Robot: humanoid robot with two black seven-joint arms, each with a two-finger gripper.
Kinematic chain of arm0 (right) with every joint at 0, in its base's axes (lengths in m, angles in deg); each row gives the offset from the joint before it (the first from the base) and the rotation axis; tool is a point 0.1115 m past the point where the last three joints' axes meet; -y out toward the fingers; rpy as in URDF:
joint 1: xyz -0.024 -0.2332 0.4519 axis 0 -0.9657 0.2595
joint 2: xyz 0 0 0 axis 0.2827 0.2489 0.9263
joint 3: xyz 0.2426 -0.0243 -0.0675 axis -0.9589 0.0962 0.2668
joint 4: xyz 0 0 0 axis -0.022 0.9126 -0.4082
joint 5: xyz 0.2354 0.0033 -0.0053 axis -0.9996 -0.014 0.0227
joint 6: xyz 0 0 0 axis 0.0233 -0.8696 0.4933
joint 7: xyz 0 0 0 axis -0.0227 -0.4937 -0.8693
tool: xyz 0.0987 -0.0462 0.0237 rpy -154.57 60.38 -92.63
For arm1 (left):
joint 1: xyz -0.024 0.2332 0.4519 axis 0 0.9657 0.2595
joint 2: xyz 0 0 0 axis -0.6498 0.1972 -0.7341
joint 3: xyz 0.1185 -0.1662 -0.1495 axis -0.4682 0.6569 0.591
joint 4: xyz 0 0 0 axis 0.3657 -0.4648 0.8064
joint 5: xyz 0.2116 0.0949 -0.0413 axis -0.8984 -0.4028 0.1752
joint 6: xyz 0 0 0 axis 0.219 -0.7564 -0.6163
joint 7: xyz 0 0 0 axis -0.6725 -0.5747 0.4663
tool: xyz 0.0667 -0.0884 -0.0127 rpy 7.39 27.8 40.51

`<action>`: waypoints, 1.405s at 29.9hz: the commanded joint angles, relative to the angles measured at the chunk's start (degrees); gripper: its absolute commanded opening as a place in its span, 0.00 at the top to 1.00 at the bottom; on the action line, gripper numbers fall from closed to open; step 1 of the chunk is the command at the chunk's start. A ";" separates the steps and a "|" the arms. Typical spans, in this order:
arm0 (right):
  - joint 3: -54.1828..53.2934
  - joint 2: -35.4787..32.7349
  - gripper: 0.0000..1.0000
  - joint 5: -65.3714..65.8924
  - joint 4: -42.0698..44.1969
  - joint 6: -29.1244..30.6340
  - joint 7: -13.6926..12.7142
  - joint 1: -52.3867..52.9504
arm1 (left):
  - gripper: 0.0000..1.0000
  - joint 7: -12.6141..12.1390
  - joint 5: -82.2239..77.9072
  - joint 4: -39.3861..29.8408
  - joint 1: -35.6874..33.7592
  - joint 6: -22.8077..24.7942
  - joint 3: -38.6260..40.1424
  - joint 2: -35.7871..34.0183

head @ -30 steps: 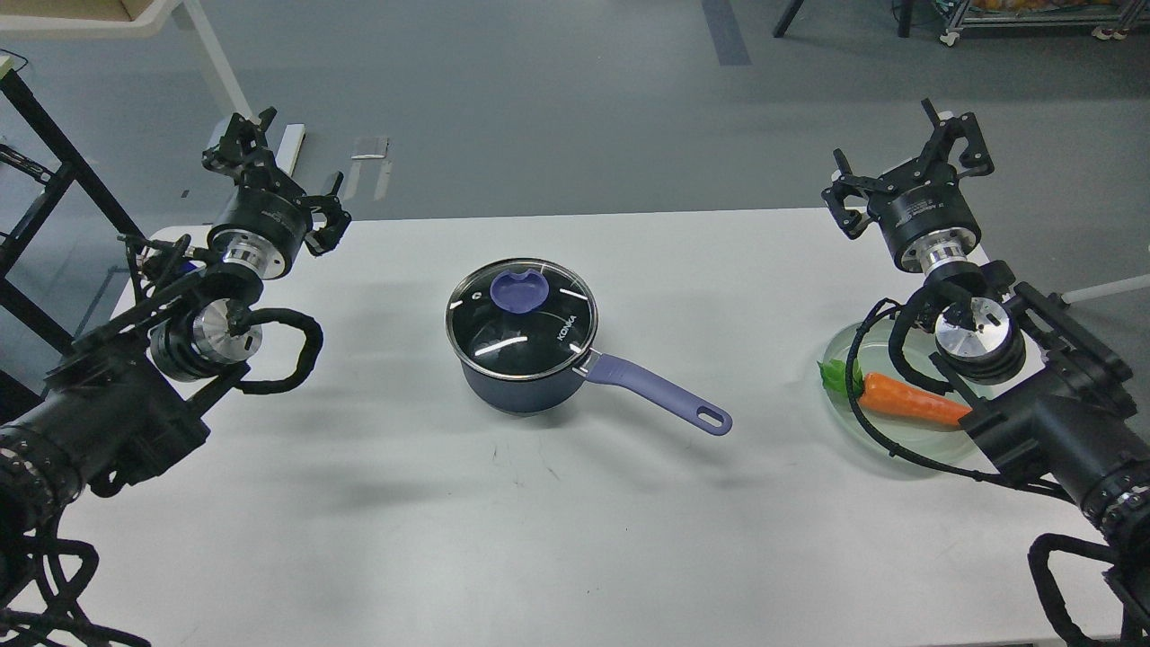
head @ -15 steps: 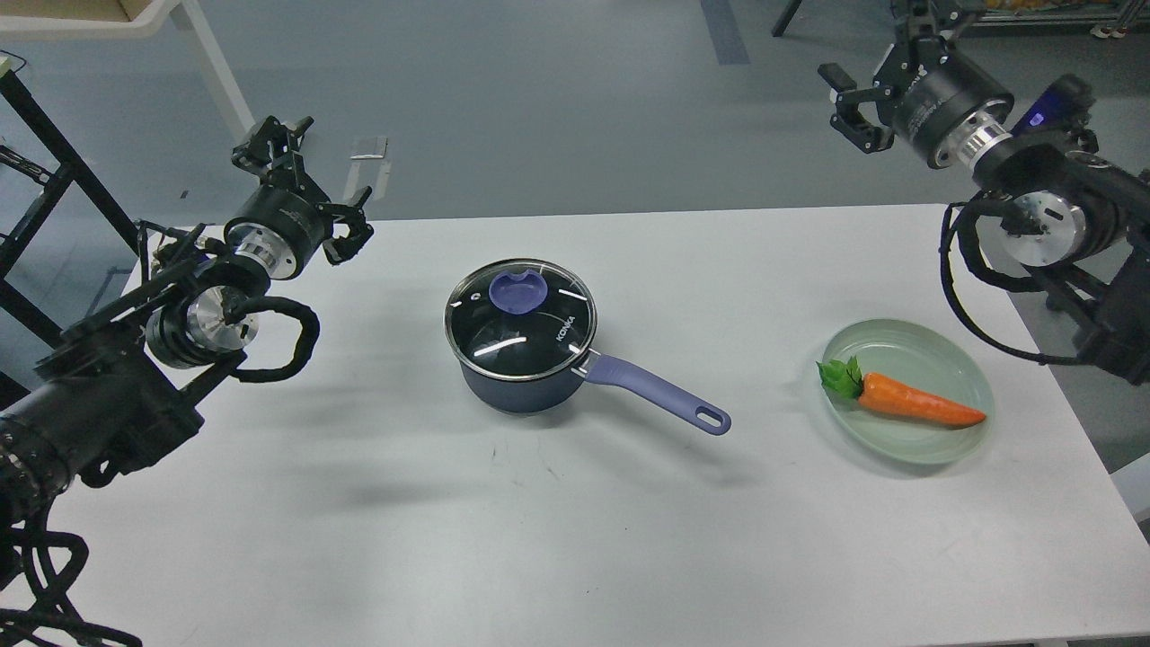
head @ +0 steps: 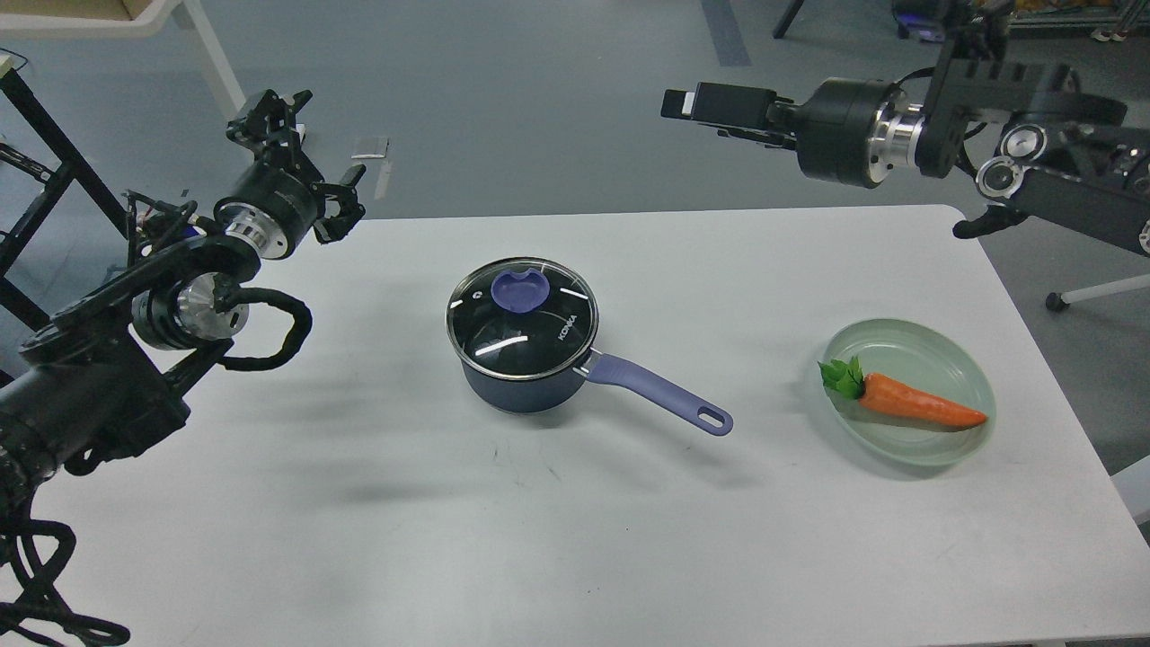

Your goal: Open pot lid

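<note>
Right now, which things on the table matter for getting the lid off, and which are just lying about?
For the job:
glass lid, on the pot
purple knob
pot
pot handle

Lying about:
green plate, right side
carrot on it

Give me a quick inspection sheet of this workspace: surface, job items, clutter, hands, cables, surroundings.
Surface: white table, faint scuffs near the middle.
Job's things: pot mid-table; glass lid still on; knob untouched; handle points toward the right front.
Clutter: carrot on a green plate, right side.
Hands: left hand at the far left corner, open, empty; right hand raised beyond the far edge, fingers not distinguishable.
Cables: black loops on left arm.
Surroundings: grey floor, black frame at left.
</note>
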 commanded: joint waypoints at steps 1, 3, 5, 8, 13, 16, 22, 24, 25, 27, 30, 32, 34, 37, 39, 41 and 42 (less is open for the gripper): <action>7.96 1.21 0.01 6.76 -6.69 -1.53 -0.41 3.50 | 0.00 0.00 0.11 -1.04 -0.07 0.16 0.00 -0.81; 11.65 1.21 0.02 11.51 -10.30 -1.89 -1.11 3.77 | 0.00 0.00 0.10 -1.05 -0.16 -0.37 0.00 -1.07; 15.08 1.12 0.02 15.29 -11.81 -1.89 -1.38 3.86 | 0.00 0.00 0.11 -1.05 -0.25 -0.37 0.00 -1.24; 18.61 1.21 0.03 17.51 -11.90 -2.33 -1.38 3.60 | 0.00 0.09 0.11 -1.05 -0.25 -0.37 0.09 -2.30; 20.55 2.34 0.06 16.72 -11.72 -4.00 -1.30 2.01 | 0.00 0.18 0.02 -1.22 -0.33 0.25 0.09 -3.26; 20.72 3.75 0.11 16.63 -11.72 -4.09 -1.29 1.40 | 0.00 0.18 0.02 -2.01 -0.42 0.16 0.09 -3.35; 20.90 5.95 0.25 16.72 -11.11 -4.09 -1.47 -0.89 | 0.00 0.09 -0.16 -3.07 -0.33 0.25 0.00 -3.62; 20.81 6.39 0.27 16.72 -11.19 -4.09 -1.47 -0.89 | 0.00 0.18 -0.25 -3.07 -0.33 0.25 0.00 -3.62; 20.90 6.83 0.27 16.80 -11.11 -4.00 -1.64 -0.89 | 0.00 0.18 -0.33 -3.07 -0.33 0.25 0.00 -3.62; 21.25 7.53 0.28 16.81 -11.02 -4.00 -2.61 -0.89 | 0.00 0.18 -0.33 -3.07 -0.33 0.25 0.00 -3.53; 22.57 8.59 0.31 16.89 -10.84 -4.00 -3.84 -0.89 | 0.00 0.18 -0.33 -3.07 -0.33 0.42 0.00 -3.79; 22.74 8.85 0.33 17.15 -10.49 -4.00 -4.02 -0.80 | 0.00 0.18 -0.33 -3.07 -0.33 0.42 0.00 -4.32; 22.75 9.46 0.35 17.33 -9.44 -4.00 -4.11 -0.80 | 0.00 0.18 -0.33 -3.07 -0.33 0.42 0.00 -4.76; 22.75 10.08 0.39 17.33 -8.47 -4.00 -4.98 -0.80 | 0.00 1.14 -0.33 -3.07 -0.33 0.51 0.00 -5.02; 22.75 10.08 0.41 17.16 -8.47 -4.00 -4.99 -0.63 | 0.00 2.37 -0.33 -3.07 -0.42 0.51 0.00 -5.20; 22.66 10.17 0.45 16.89 -8.56 -4.00 -4.99 -0.36 | 0.00 2.64 -0.42 -3.15 -0.42 0.51 -0.09 -5.99; 22.66 10.17 0.47 16.89 -8.56 -4.00 -4.99 -0.36 | 0.00 2.64 -0.42 -3.16 -0.42 0.51 -0.09 -6.25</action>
